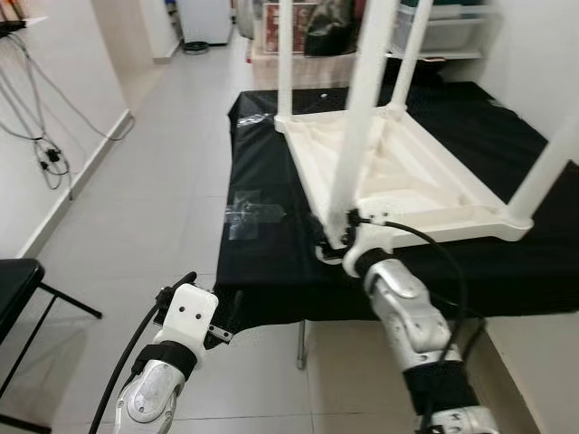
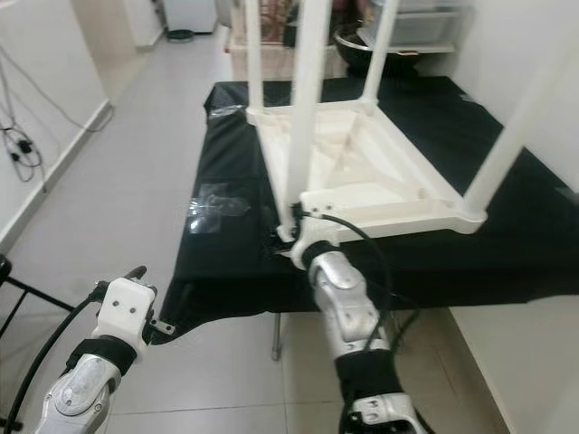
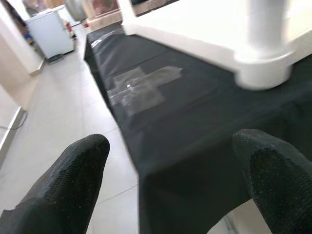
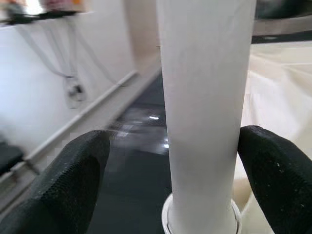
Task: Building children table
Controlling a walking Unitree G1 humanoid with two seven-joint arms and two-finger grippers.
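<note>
On the black-covered desk (image 1: 271, 262) at twelve o'clock, the upside-down white plastic children's table (image 1: 407, 176) has all four legs up, so little seems left, while the right gripper (image 4: 170, 165) spreads around the near white leg (image 1: 357, 127) and the left gripper (image 3: 170, 161) waits released.

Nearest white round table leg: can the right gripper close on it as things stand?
Probably yes. The right gripper has its fingers open either side of the nearest white round table leg, near its base, with the leg between them.
</note>
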